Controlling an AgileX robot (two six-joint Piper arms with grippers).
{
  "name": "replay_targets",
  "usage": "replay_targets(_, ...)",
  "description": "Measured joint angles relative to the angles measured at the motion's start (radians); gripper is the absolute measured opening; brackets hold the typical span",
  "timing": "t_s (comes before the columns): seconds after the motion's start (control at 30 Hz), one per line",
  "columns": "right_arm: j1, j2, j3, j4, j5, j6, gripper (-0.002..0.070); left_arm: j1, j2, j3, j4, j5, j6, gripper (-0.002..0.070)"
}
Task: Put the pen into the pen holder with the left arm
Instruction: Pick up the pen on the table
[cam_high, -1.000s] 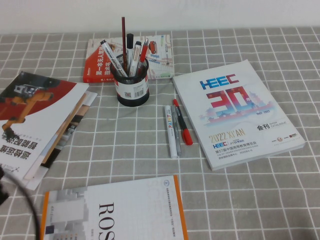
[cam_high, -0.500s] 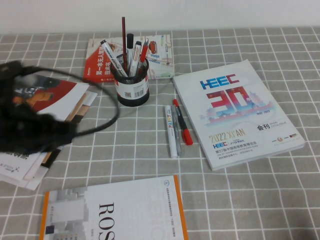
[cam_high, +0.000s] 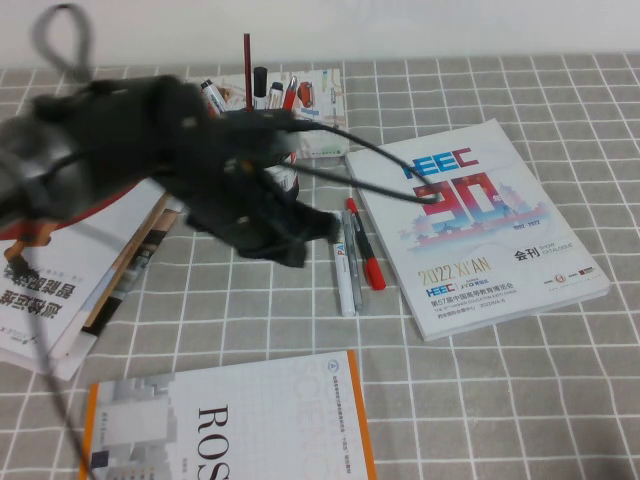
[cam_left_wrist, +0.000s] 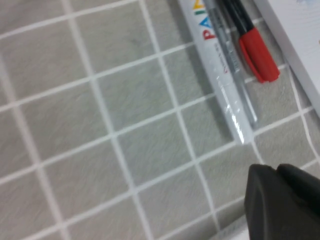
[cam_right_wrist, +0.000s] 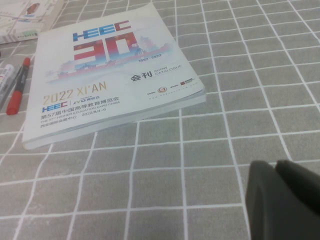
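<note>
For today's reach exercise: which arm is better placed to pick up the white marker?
Left. The left pincer hovers right beside the white marker on the table, with the marker in its wrist view. The right pincer is outside the high view, near the catalogue.

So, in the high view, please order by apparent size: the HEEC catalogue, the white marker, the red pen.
1. HEEC catalogue, by far the largest.
2. White marker and red pen: too alike to rank; the left gripper, beside them, hides part of the marker.
The right gripper is out of that view.
</note>
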Motion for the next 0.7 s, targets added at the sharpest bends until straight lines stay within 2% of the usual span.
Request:
replay_targets(0.37, 0.000, 0.000, 0.000, 0.000, 0.000, 0.000, -0.0015, -0.101, 0.286, -0.362, 0.158, 0.191, -0.094, -0.0002)
replay_targets(0.53, 0.000, 0.000, 0.000, 0.000, 0.000, 0.000, -0.0015, -0.109, 0.376, -0.500, 0.198, 0.270, -0.111, 0.0000)
replay_targets(0.6, 0.000, 0.000, 0.000, 0.000, 0.000, 0.000, -0.0015, -0.109, 0.405, -0.538, 0.205, 0.286, -0.111, 0.0024)
replay_targets(0.7, 0.000, 0.000, 0.000, 0.000, 0.000, 0.000, -0.0015, -0.105, 0.452, -0.590, 0.207, 0.320, -0.107, 0.0124)
